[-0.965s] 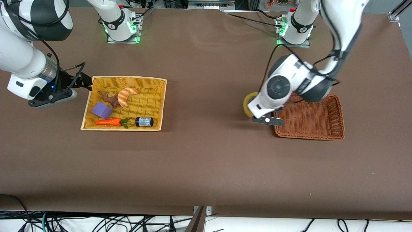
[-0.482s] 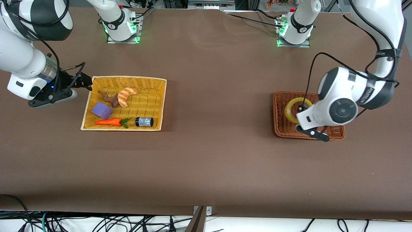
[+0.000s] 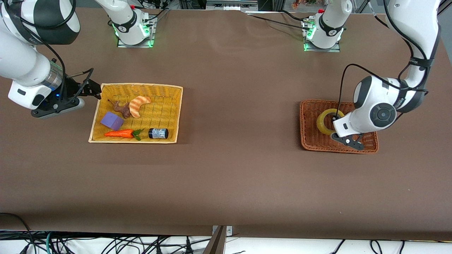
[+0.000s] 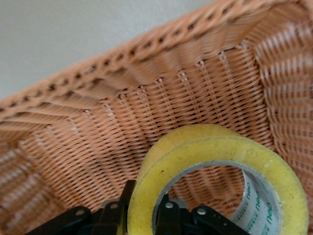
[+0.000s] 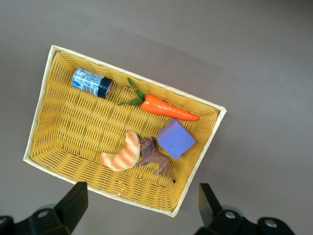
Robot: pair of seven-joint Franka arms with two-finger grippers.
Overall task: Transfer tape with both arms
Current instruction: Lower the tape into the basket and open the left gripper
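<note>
The tape (image 3: 325, 120), a yellowish ring with a pale core, is inside the brown wicker basket (image 3: 367, 145) at the left arm's end of the table. My left gripper (image 3: 332, 122) is shut on the tape's wall, one finger inside the ring and one outside, and holds it tilted low over the basket floor. In the left wrist view the tape (image 4: 215, 147) fills the lower part, with my left gripper (image 4: 144, 209) clamped on it and the basket wall (image 4: 146, 54) around it. My right gripper (image 3: 94, 90) is open and empty, waiting beside the yellow basket (image 3: 136, 85).
The yellow basket (image 5: 200, 164) at the right arm's end holds a croissant (image 3: 138, 104), a brown toy animal (image 3: 122, 109), a purple block (image 3: 112, 121), a carrot (image 3: 120, 133) and a small dark jar (image 3: 158, 133). Brown tablecloth lies between the two baskets.
My left arm swung the tape from beside the brown basket to over it, then lowered it into the basket. My right arm has not moved.
</note>
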